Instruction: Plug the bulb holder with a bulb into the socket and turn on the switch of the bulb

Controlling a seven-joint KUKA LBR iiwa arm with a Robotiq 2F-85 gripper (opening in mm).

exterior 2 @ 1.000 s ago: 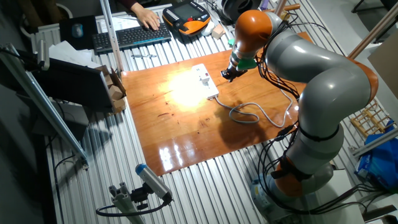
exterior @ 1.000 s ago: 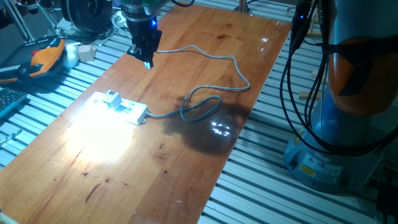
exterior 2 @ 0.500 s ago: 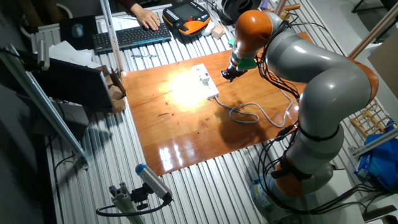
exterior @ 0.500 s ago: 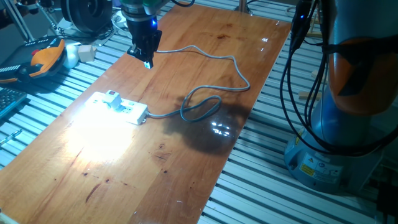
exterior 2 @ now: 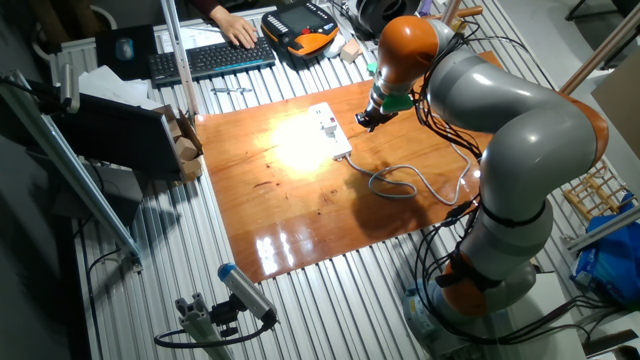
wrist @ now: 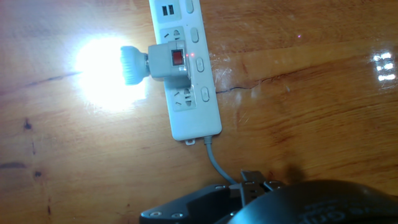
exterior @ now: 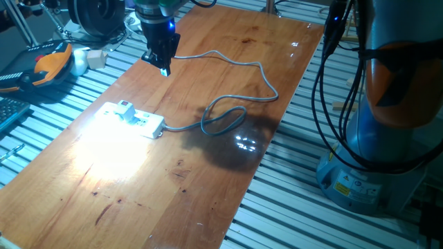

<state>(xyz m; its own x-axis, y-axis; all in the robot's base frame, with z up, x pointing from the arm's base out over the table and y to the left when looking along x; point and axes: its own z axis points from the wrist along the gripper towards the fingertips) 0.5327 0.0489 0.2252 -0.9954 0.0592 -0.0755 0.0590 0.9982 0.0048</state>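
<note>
A: What is lying on the wooden table?

B: The power strip is lying at upper centre of the hand view, its grey cable looping toward mid-frame. The bulb holder is sitting plugged into it, bulb glowing brightly to the left.

A: And around it?

B: A keyboard and an orange pendant are resting on the slatted bench at upper left.

A: The gripper?

B: It is hanging above the table's upper-left edge, apart from the strip, holding nothing; its fingers are fully closed.

bulb holder in socket on table
</note>
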